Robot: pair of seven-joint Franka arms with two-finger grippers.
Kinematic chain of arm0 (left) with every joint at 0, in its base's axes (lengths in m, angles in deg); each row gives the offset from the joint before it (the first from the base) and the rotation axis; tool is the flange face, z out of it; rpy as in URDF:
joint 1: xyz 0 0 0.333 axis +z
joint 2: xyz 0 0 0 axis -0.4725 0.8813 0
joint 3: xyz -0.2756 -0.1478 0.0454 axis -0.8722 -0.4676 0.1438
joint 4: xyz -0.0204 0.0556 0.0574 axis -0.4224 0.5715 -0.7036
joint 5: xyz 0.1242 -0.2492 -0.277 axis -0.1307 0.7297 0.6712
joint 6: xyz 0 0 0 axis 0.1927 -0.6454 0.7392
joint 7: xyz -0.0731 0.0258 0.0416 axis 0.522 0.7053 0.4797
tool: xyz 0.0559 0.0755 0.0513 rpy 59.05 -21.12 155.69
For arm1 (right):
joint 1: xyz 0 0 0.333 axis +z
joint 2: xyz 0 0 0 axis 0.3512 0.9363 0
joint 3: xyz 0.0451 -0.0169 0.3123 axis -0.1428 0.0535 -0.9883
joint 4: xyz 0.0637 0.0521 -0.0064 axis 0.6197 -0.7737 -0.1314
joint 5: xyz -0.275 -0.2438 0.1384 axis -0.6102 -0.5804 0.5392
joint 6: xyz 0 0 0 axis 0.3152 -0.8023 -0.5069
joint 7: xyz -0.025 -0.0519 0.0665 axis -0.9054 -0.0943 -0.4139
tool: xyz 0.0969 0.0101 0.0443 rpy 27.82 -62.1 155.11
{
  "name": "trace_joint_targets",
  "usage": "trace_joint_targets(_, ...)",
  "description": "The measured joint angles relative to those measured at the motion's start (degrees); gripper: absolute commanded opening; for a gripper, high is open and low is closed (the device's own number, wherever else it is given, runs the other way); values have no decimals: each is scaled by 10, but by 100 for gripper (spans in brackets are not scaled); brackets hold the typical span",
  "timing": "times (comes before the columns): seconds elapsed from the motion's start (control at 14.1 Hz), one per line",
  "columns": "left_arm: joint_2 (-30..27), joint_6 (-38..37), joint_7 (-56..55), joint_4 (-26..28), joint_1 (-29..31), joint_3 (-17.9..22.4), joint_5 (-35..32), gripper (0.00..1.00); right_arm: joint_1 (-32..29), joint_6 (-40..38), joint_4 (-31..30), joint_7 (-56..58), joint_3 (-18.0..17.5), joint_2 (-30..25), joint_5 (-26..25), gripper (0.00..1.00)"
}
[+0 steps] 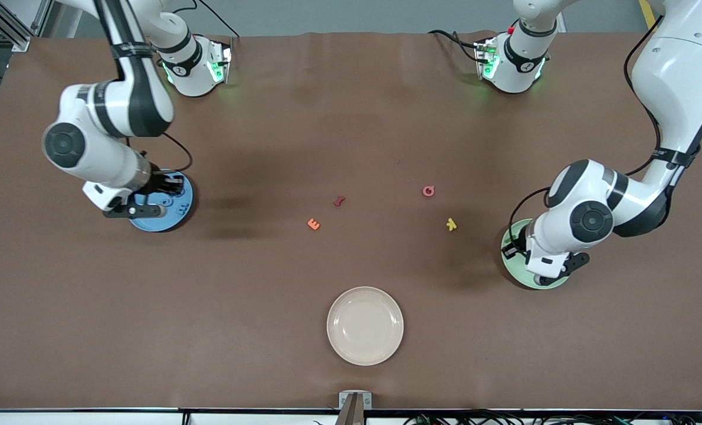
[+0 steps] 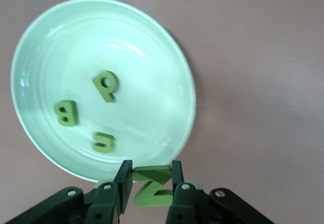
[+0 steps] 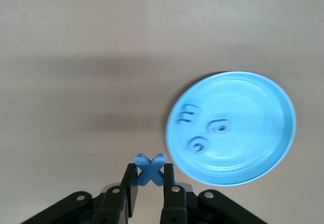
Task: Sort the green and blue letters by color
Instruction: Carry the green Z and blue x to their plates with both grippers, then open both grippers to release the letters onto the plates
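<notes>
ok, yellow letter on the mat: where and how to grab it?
Come straight down on the yellow letter: it lies flat on the table, so only a top approach fits. Close the fingers across its thickest stroke; it looks like a K, though it's too small to pick a stroke.

Even overhead light, soft shadows

You get a bright, sharp front view; the arms cast diffuse dark shadows on the brown matte surface [image 1: 351, 118]. White glare streaks the pale green glossy plate [image 2: 30, 46], and the blue glossy plate [image 3: 283, 133] looks slightly soft.

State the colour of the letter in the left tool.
Green Z, clearest in the left wrist view.
</notes>
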Motion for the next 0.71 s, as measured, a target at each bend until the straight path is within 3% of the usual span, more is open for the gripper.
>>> trace_joint_targets(0.14, 0, 0, 38, 15, 25, 0, -33, 1, -34, 62, -56, 61, 10, -15, -6, 1)
trace_joint_targets(0.28, 1, 0, 60, 30, 46, 0, -67, 10, -84, 135, -113, 133, 11, -15, -7, 1)
trace_joint_targets(0.36, 2, 1, 75, 34, 55, 0, -76, 34, -107, 167, -139, 159, 12, -15, -8, 1)
trace_joint_targets(0.5, 2, 2, 115, 36, 65, 0, -81, 100, -129, 209, -176, 182, 12, -15, -9, 3)
trace_joint_targets(0.57, 2, 3, 129, 34, 67, -1, -81, 100, -130, 222, -186, 183, 11, -15, -9, 19)
trace_joint_targets(0.64, 2, 5, 137, 30, 67, -1, -82, 100, -130, 228, -192, 183, 10, -15, -9, 72)
trace_joint_targets(0.71, 2, 6, 144, 22, 66, -2, -82, 100, -129, 228, -194, 183, 8, -15, -9, 100)
